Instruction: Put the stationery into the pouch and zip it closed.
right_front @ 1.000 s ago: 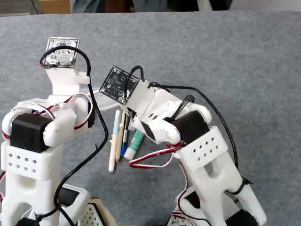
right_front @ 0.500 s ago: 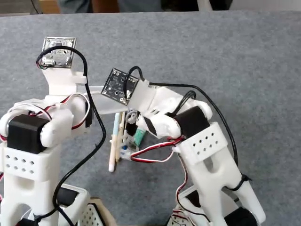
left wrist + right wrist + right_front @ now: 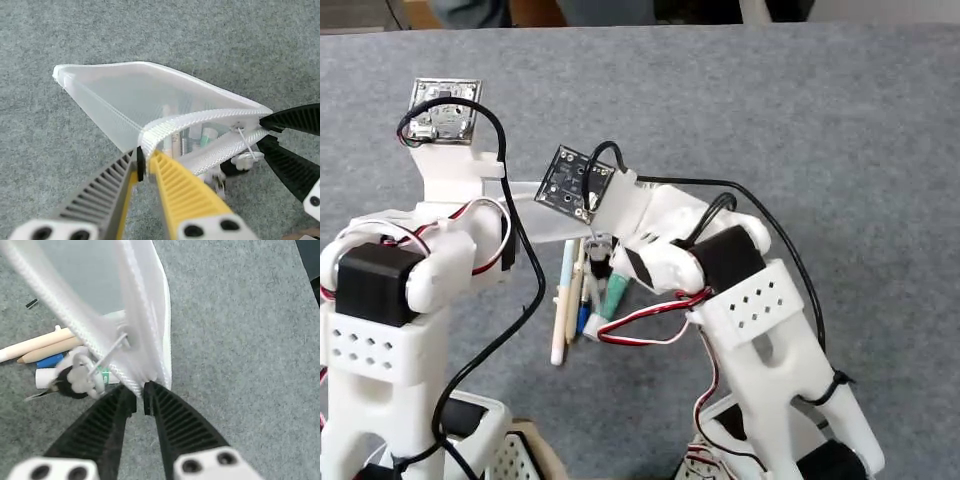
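High view: the stationery [image 3: 575,300] lies loose in a small bunch on the grey worktop [image 3: 820,120]. Left wrist view: the left pincer [image 3: 142,164] grips the woven rim of the limp, translucent white pouch [image 3: 150,100], which is held above the stationery. Right wrist view: the right pincer [image 3: 140,392] pinches its other end beside the zip pull [image 3: 75,377]. With both pincers busy, releasing either could collapse the mouth.

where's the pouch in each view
high view: pouch between the wrists, mostly covered.
left wrist view: pouch, rim in the left pincer.
right wrist view: pouch, end in the right pincer.
shared landmark: pens on the table.
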Motion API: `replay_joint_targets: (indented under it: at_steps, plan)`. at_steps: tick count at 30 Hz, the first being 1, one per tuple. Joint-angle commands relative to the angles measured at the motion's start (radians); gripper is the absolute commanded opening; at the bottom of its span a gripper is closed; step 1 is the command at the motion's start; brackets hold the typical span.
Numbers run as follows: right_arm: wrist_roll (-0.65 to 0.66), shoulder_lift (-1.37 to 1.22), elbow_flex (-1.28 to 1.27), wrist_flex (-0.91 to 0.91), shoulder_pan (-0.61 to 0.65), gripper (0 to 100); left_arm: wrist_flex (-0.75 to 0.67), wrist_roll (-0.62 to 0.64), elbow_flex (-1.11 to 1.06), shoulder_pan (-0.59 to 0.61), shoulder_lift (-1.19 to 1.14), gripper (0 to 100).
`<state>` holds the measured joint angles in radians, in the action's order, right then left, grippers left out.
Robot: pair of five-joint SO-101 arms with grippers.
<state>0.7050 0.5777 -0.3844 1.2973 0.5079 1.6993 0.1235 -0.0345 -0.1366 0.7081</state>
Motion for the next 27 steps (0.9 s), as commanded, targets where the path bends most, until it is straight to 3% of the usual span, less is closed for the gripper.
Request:
replay_joint_targets:
  at_steps: [1, 5, 11, 17, 27]
  plan:
    - [0.000, 0.012, 0.008, -0.009, -0.008, 1.4, -0.044, 0.005, 0.013, -0.015, 0.017, 3]
    - [0.000, 0.012, 0.008, -0.012, -0.008, 1.4, -0.049, 0.009, 0.008, -0.015, 0.017, 3]
    - [-0.002, 0.012, 0.008, -0.012, -0.008, 1.4, -0.048, 0.011, 0.008, -0.007, 0.017, 14]
    - [-0.002, 0.012, 0.008, -0.012, -0.008, 1.4, -0.051, 0.011, -0.007, -0.007, 0.008, 14]
    - [-0.002, 0.012, 0.008, -0.011, -0.008, 1.4, -0.216, 0.003, -0.220, -0.005, 0.017, 14]
